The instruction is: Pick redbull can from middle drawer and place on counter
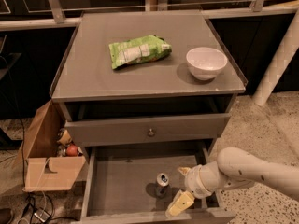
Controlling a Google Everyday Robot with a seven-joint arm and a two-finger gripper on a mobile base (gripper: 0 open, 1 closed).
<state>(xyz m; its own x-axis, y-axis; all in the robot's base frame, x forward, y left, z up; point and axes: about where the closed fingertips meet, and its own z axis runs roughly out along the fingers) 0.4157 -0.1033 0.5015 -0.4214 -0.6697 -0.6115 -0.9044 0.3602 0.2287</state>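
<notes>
The redbull can (161,183) stands upright on the floor of the open middle drawer (121,185), right of its middle; its shiny pull-tab top faces up. My gripper (181,188) reaches in from the lower right and hangs over the drawer's right front part, just right of the can and apart from it. Its yellowish fingers (179,204) are spread, one near the drawer's front edge and one further back. It holds nothing. The grey counter (93,73) is the cabinet top above.
A green snack bag (138,51) and a white bowl (206,62) lie on the counter. The top drawer front with a round knob (151,132) is closed above the open drawer. A cardboard box (46,157) with items stands on the floor at the left.
</notes>
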